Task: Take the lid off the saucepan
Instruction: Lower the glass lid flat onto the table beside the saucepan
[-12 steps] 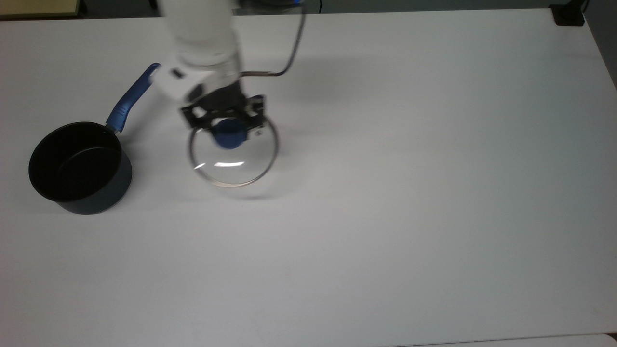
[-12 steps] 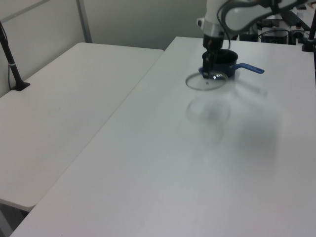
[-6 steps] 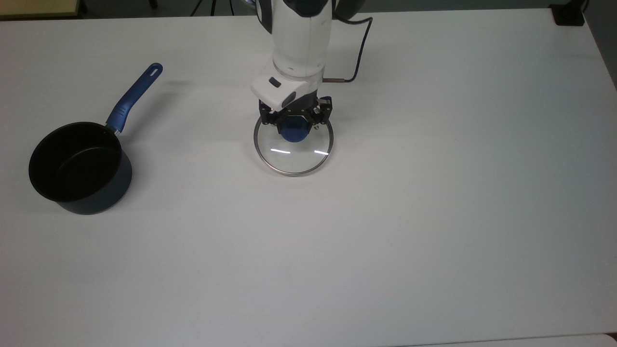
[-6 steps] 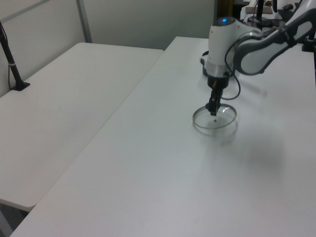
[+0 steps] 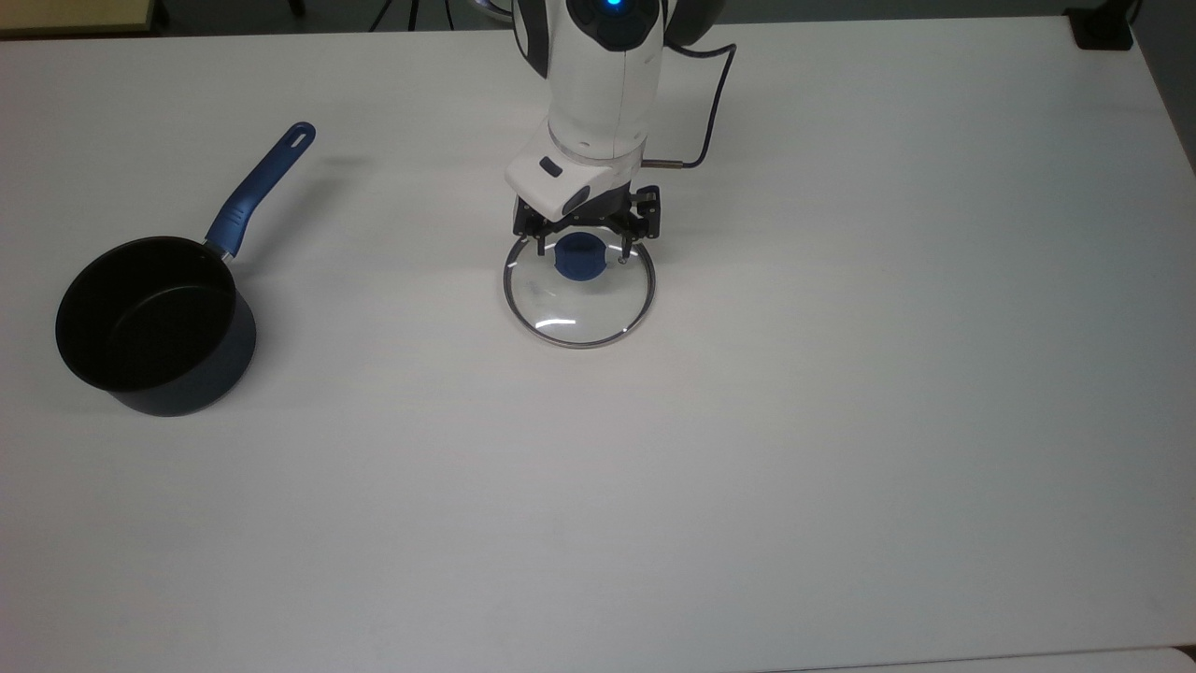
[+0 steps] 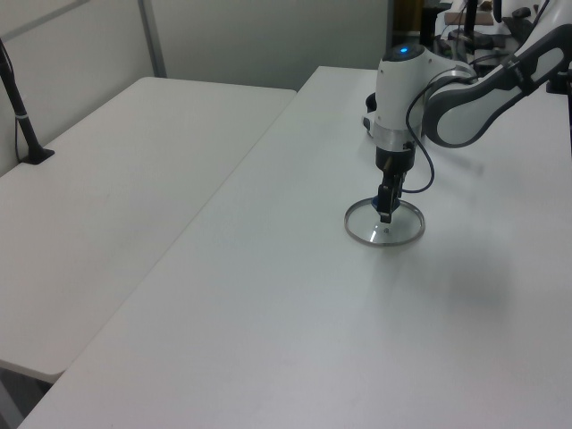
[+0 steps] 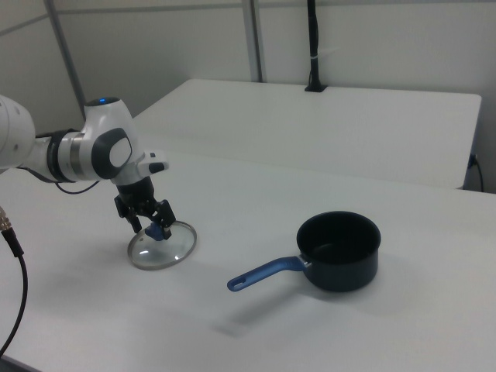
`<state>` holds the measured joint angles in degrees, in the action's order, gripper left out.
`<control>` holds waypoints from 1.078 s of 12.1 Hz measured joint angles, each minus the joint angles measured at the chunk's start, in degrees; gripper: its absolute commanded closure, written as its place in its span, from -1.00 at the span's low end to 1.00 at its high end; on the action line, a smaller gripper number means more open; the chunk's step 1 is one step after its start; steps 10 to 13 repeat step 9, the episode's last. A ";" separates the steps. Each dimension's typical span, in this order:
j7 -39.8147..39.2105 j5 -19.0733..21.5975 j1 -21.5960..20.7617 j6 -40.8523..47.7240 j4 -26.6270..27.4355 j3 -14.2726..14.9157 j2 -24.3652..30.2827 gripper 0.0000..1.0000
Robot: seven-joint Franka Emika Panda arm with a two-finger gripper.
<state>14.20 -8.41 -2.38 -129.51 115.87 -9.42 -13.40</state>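
The lid (image 5: 579,318), clear glass with a metal rim and a blue knob (image 5: 579,259), lies flat on the white table near its middle. My gripper (image 5: 580,250) hangs just over it, open, one finger on each side of the knob with small gaps. The saucepan (image 5: 154,322) stands uncovered at the top view's left, black inside, its blue handle (image 5: 262,187) pointing up and right. In the left view the gripper (image 6: 384,210) points down at the lid (image 6: 384,231). In the right view the lid (image 7: 161,248) lies to the left of the saucepan (image 7: 339,249).
A dark cable (image 5: 710,103) loops from the arm over the table behind the lid. A small black object (image 5: 1103,28) sits at the top view's far right corner. A second white table (image 6: 116,179) adjoins, with a black post (image 6: 22,116) on it.
The arm carried the lid from near the saucepan towards the top view's right and lowered it onto the table. The fingers have since spread away from the knob.
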 measured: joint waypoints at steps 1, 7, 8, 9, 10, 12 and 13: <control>0.05 -0.02 -0.01 3.47 -1.80 0.01 0.39 -1.00; 0.14 0.24 0.03 30.04 -19.34 2.02 7.40 -1.00; 0.14 1.96 0.05 31.78 -19.75 3.24 9.45 -1.00; -0.14 3.69 0.04 32.90 -20.11 4.45 11.36 -1.00; -0.14 3.69 0.04 32.90 -20.11 4.45 11.36 -1.00; -0.14 3.69 0.04 32.90 -20.11 4.45 11.36 -1.00; -0.14 3.69 0.04 32.90 -20.11 4.45 11.36 -1.00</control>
